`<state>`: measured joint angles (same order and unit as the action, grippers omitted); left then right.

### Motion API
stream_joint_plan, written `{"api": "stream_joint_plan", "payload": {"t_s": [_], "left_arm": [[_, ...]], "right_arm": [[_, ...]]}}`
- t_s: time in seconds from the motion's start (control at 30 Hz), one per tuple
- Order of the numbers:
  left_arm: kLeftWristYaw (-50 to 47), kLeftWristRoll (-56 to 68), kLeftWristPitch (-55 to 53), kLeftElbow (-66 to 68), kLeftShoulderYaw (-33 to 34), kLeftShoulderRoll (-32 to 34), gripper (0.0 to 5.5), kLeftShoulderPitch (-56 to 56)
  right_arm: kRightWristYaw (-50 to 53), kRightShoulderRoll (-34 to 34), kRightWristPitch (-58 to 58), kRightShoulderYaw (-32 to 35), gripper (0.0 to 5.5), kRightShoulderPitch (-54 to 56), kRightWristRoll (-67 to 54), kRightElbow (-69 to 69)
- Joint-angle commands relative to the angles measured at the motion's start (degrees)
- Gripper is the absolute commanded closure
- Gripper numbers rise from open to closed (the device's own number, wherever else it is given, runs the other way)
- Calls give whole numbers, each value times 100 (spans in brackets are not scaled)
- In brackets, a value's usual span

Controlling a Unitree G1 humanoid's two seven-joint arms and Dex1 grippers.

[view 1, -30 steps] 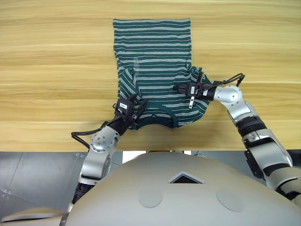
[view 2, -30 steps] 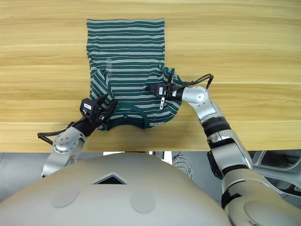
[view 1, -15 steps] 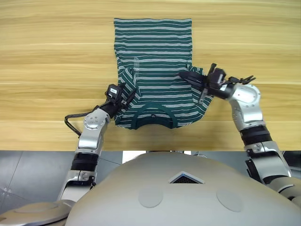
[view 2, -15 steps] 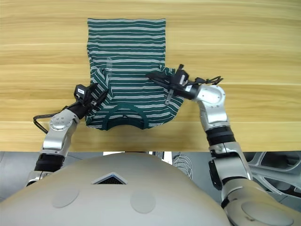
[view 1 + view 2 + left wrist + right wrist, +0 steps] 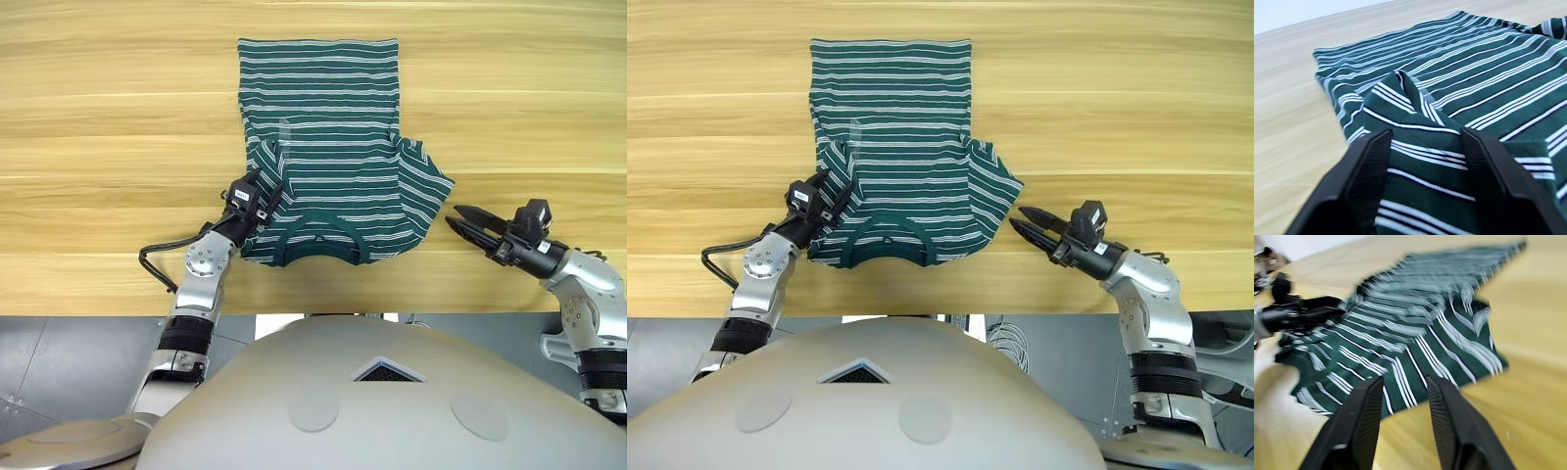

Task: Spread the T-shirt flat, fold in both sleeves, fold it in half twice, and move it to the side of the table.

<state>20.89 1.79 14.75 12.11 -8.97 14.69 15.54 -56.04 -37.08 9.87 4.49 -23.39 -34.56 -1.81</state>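
Note:
A green T-shirt [image 5: 323,127] with white stripes lies on the wooden table [image 5: 118,117], its collar [image 5: 318,235] towards me. The left sleeve is folded in over the body. The right sleeve [image 5: 426,176] lies loosely on the shirt's right edge, its tip sticking out. My left gripper [image 5: 257,199] sits at the shirt's left shoulder. In the left wrist view its fingers [image 5: 1366,181] stand open with a raised fold of striped cloth [image 5: 1415,112] between them. My right gripper [image 5: 458,217] hovers open and empty to the right of the shirt, pointing at it, near the table's front edge.
The table's front edge [image 5: 98,314] runs just below the collar, with grey floor beyond it. A black cable [image 5: 157,266] loops beside my left wrist. Bare wood stretches left and right of the shirt.
My right gripper has let go of the right sleeve and pulled back to the right, off the shirt. My left gripper shifted a little by the left shoulder and stays there.

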Motion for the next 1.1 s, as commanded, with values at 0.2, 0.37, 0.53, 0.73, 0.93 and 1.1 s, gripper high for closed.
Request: {"api": "stream_joint_plan", "payload": {"t_s": [0.2,0.37,0.53,0.73,0.93,1.1], "left_arm": [[46,-102,-484,-64,-170,-18,299,610],[47,-107,-483,-71,-153,-20,299,598],[51,-114,-474,-39,-142,-17,299,571],[27,-137,-457,-32,-138,-20,299,575],[-6,-140,-440,-39,-128,-34,299,603],[-30,-148,-429,-52,-142,-52,299,617]], "right_arm": [[1263,388,1587,65,242,571,60,43],[1680,530,2074,122,219,859,150,15],[1962,633,2401,324,219,998,168,-70],[1956,761,2528,153,219,1041,242,108],[2002,923,2535,56,219,1171,295,80],[2028,1056,2451,52,219,1335,412,-56]]}}
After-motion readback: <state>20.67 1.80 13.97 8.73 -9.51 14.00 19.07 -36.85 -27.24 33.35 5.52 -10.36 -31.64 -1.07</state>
